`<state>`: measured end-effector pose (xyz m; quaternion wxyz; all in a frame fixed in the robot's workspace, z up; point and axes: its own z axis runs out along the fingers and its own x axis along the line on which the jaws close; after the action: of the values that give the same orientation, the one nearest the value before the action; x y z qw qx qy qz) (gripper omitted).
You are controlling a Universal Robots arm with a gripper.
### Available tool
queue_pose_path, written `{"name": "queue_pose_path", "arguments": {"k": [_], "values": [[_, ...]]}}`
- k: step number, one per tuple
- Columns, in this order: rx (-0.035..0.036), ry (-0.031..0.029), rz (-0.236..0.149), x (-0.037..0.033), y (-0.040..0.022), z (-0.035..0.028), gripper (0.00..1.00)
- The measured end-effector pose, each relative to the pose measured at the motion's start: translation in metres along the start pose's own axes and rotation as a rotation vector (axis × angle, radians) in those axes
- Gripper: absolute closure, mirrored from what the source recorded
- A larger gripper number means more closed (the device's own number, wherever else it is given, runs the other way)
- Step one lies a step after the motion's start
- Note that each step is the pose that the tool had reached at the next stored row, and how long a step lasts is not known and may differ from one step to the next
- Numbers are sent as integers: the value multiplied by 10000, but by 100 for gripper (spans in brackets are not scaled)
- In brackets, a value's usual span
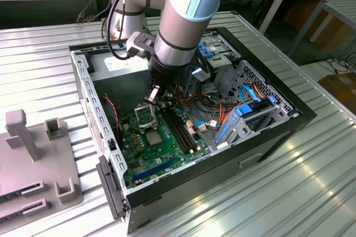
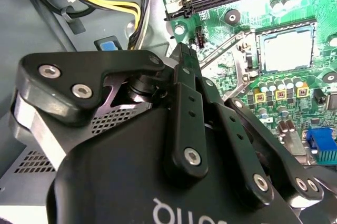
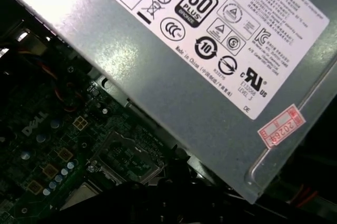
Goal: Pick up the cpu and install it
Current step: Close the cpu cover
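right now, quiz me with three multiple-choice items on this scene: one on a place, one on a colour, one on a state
1. Where is the end effector?
A. Over the grey fixture on the table
B. Inside the computer case, just above the board
C. Outside the case, over bare table

2. What colour is the board inside the case?
A. Red
B. White
C. Green

3. How is the computer case?
A. Lying flat with its side open, insides showing
B. Closed, side panel on
C. Standing upright, closed

Answers:
1. B: in the exterior view the end effector reaches down into the computer case.
2. C: the green board shows below it.
3. A: cables, slots and the board are all visible from above through the open side.
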<state>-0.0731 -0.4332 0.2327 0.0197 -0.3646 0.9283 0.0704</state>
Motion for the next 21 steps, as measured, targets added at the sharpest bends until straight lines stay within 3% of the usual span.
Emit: {"name": "queue_pose_path", "arguments": {"k": [8,21], "values": [[-32,41,-341,3,-1,-38,89],[-85,16,-483,1,2,-116,89]]}}
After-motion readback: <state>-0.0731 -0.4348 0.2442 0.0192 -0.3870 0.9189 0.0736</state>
